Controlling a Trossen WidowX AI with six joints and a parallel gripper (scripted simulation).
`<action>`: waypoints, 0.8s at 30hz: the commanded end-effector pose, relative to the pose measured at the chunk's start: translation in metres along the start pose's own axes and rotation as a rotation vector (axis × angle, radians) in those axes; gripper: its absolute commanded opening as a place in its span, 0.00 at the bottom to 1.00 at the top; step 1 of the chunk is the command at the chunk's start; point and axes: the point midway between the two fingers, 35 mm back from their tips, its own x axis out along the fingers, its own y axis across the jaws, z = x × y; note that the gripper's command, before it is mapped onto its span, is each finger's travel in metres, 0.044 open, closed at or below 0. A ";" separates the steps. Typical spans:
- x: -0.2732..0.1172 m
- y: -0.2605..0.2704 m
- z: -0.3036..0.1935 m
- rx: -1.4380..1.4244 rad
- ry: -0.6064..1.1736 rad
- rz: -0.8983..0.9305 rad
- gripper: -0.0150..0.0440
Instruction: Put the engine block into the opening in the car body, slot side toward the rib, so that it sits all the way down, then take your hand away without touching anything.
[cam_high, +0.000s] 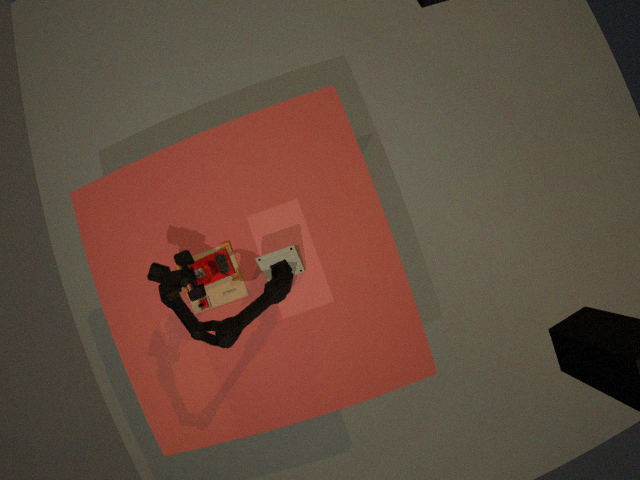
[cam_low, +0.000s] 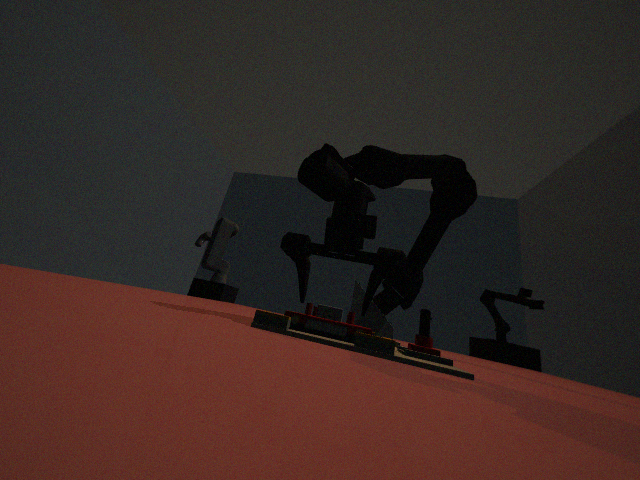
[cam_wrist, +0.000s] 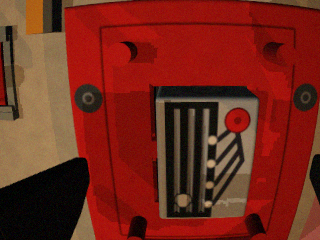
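Note:
The engine block (cam_high: 199, 272) (cam_low: 329, 312) (cam_wrist: 232, 187), grey with a black striped panel and a red disc on top, sits upright in the opening of the red car body (cam_high: 210, 256) (cam_wrist: 200, 55). Its top stands a little above the red surface. A narrow dark gap shows along its left side in the wrist view. Its slot side and the rib are hidden, and I cannot tell whether it is fully down. My gripper (cam_low: 333, 308) (cam_wrist: 205, 170) is wide open and empty, its fingers on either side of the block and apart from it, tips just above the car body.
Short red posts (cam_wrist: 117, 54) rise from the car body around the opening. The beige board (cam_high: 222, 294) lies under the car body. A small red part with a black peg (cam_low: 424, 322) stands beside it. A grey base plate (cam_high: 279, 254) carries my arm.

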 end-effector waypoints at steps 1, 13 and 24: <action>0.000 0.000 0.000 -0.001 0.000 -0.001 1.00; -0.015 0.000 0.003 0.005 -0.003 0.000 0.87; -0.015 0.000 0.003 0.005 -0.003 0.000 0.38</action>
